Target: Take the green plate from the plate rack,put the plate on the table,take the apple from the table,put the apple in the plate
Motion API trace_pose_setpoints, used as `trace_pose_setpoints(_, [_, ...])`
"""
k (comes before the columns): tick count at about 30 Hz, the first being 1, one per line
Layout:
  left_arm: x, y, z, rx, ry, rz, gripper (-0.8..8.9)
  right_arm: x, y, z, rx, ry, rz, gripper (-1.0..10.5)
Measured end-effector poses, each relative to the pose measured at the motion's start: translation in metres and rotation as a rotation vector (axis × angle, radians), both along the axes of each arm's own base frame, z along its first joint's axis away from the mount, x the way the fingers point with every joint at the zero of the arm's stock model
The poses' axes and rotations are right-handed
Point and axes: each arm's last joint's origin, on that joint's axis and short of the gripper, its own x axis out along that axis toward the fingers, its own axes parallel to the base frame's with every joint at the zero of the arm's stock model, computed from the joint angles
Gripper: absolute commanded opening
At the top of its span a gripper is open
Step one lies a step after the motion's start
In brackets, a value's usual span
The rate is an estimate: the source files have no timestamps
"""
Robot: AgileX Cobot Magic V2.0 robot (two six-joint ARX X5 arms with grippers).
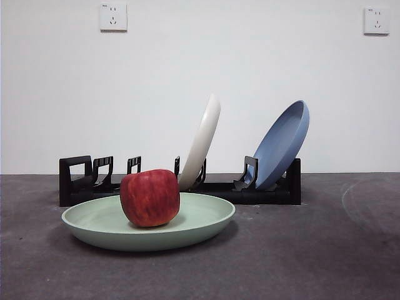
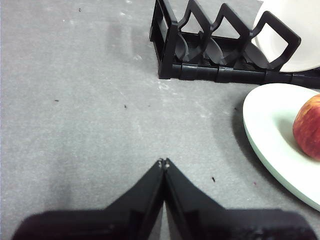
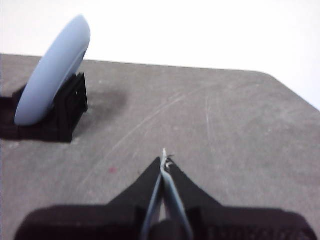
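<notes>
The green plate (image 1: 148,223) lies flat on the table (image 1: 325,250), just in front of the plate rack (image 1: 75,181), and the apple (image 1: 150,197) sits inside it, near the plate's middle as the front view has it, resting on the plate's floor. The apple's red skin shows faint yellowish streaks.

Behind it, the black rack runs along the table parallel to the wall. A cream-white plate (image 1: 203,140) leans in a slot near the rack's middle, and a blue plate (image 1: 281,145) leans in the slot at the rack's right end, both tilted to the right. The slots at the left end, by the squared loop handle, hold nothing.

My left gripper (image 2: 164,162) hangs over bare table with its two jaws pressed together, tips touching, holding nothing. From its wrist I see the rack's handle end, the near rim of the green plate and part of the apple off to one side, well apart from my tips.

My right gripper (image 3: 164,159) is likewise closed tight on nothing, over open table toward the table's right side, with the blue plate and the rack's end off to its side.

Two wall sockets (image 1: 113,17) sit high on the white wall.
</notes>
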Motion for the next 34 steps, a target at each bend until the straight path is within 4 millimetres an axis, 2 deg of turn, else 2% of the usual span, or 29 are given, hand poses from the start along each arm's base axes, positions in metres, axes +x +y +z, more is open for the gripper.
trace_pose_setpoints(4, [0.0000, 0.0000, 0.0000, 0.000, 0.000, 0.000, -0.03, -0.0007, 0.0000, -0.0071, 0.003, 0.067, -0.001, 0.0])
trace_pose_setpoints(34, [0.0001, 0.0000, -0.0002, 0.000, 0.002, 0.000, -0.03, -0.0007, 0.0000, -0.0069, 0.003, 0.065, -0.001, 0.0])
